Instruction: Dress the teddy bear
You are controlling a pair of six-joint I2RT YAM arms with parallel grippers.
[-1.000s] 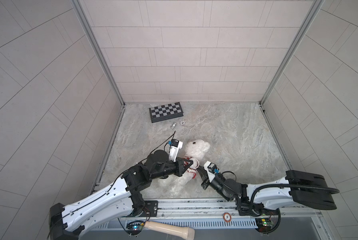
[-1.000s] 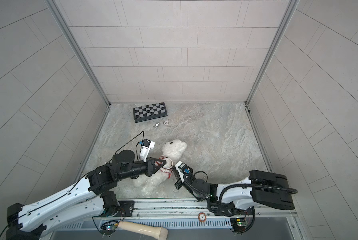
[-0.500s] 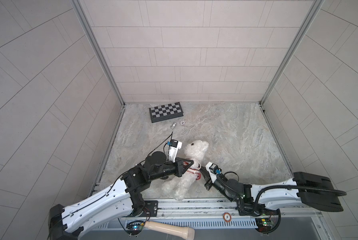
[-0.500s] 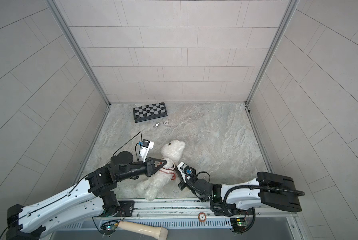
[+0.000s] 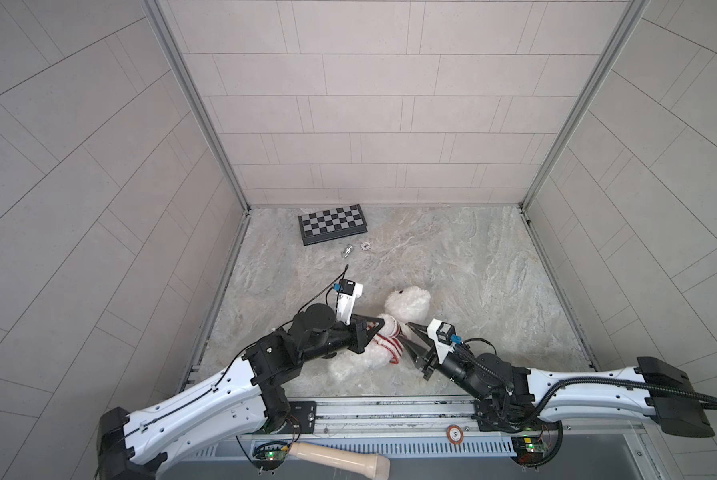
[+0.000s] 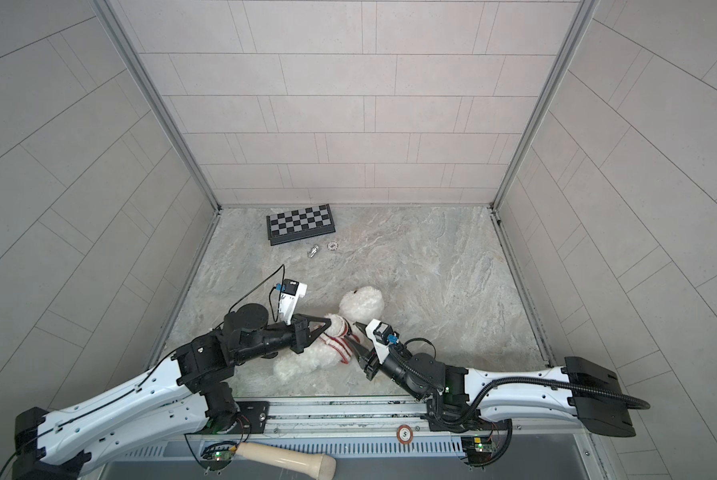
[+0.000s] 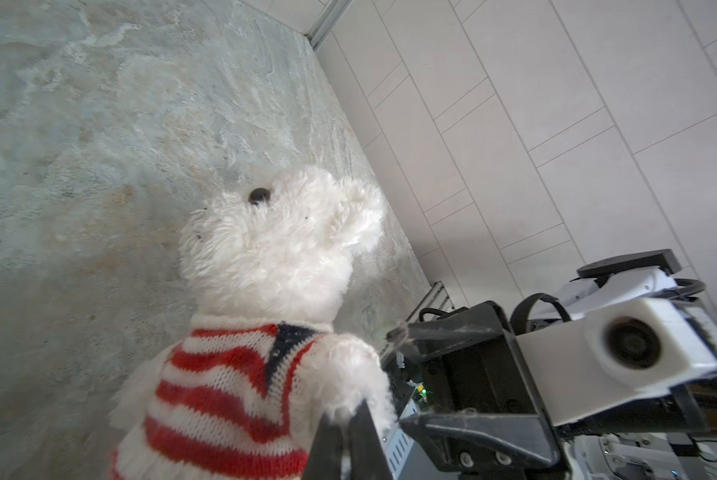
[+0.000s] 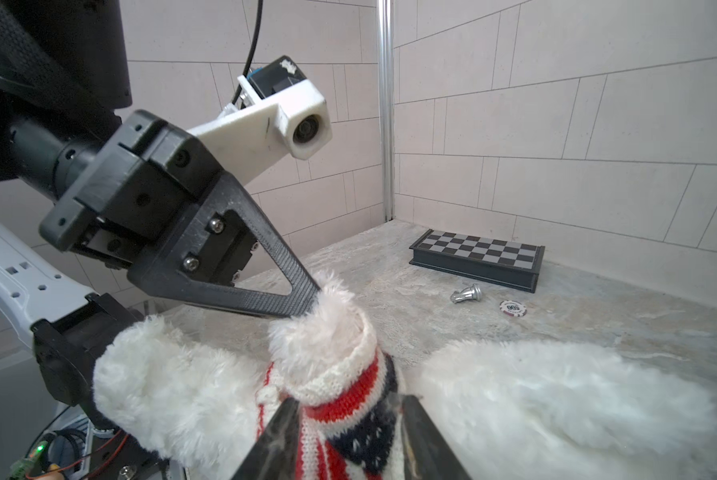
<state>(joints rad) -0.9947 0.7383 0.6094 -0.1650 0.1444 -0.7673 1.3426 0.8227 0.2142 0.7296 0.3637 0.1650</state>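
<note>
The teddy bear [image 5: 406, 305] [image 6: 361, 305] lies on the marble table, head toward the back wall. It wears a red-and-white striped sweater [image 5: 388, 345] [image 6: 338, 347] [image 7: 215, 382] with a navy patch. My left gripper [image 5: 384, 327] [image 6: 332, 325] [image 7: 344, 415] [image 8: 311, 299] is shut on the fluffy paw that sticks out of one sleeve. My right gripper [image 5: 406, 336] [image 6: 354, 334] [image 8: 348, 411] comes in from the other side. It is open, its fingers straddling that same sleeve [image 8: 336, 386] just below the paw [image 8: 332, 328]. In the left wrist view the bear's face [image 7: 273, 249] looks away from me.
A folded chessboard [image 5: 332, 223] [image 8: 477, 257] lies at the back left. A silver chess piece [image 5: 348, 250] [image 8: 467, 294] and a poker chip [image 5: 365, 246] [image 8: 513, 308] lie just in front of it. The metal rail [image 5: 390, 411] runs along the table's front edge, with a wooden handle [image 5: 340, 457] below it.
My right gripper's jaws have spread apart from shut on the sweater sleeve. The left gripper keeps its hold on the paw, and the bear has shifted slightly.
</note>
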